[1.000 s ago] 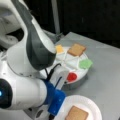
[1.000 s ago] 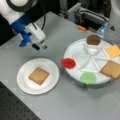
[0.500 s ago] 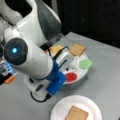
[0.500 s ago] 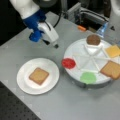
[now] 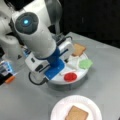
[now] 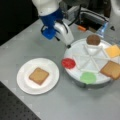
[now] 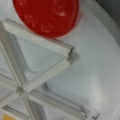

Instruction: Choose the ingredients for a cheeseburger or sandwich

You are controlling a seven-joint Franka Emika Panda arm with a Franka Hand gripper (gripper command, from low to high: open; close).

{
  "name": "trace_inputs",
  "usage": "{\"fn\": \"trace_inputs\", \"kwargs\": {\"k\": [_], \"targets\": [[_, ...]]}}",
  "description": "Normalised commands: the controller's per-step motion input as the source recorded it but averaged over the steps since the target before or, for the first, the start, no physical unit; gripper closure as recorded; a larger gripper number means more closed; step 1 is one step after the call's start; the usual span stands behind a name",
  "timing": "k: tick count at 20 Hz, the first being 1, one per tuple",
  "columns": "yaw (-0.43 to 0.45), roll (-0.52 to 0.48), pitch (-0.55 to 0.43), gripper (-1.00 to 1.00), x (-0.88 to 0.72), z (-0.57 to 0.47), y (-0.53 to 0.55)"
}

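Note:
In both front views one tan-brown toast square (image 6: 38,75) (image 5: 76,113) lies on a white plate (image 6: 25,86) (image 5: 60,108). The divided white tray (image 6: 82,59) (image 5: 56,80) holds the dark brown patty (image 6: 93,39), the yellow cheese square (image 6: 113,50) and a second toast square (image 6: 111,69) (image 5: 78,49). My gripper (image 6: 68,45) hangs over the tray's left rim, above the red disc (image 6: 68,63), with nothing seen in it. In a front view the arm hides the patty and cheese. The wrist view looks down on the red disc (image 7: 46,15) and empty compartments; no fingers show there.
A green piece (image 6: 88,77) (image 5: 85,63) sits in the tray next to the red disc (image 5: 70,76). Equipment and cables stand behind the tray at a front view's top (image 6: 90,17). The grey table ends in a dark perforated strip (image 6: 15,110) at a front view's bottom left.
The arm has swung away from the plate and across to the tray's left rim. The toast on the plate has stayed where it was.

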Motion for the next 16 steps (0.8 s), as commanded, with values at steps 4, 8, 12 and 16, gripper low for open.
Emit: {"fn": "trace_inputs", "kwargs": {"k": [4, 8, 12, 16], "targets": [[0.132, -0.312, -0.132, -1.0, -0.41, -0.02, 0.54], [0.152, -0.34, -0.124, -1.0, -0.41, -0.04, 0.59], [0.173, -0.357, -0.142, -1.0, -0.33, -0.14, 0.37], [0.105, -0.303, -0.166, -1.0, -0.2, -0.17, 0.12]]}}
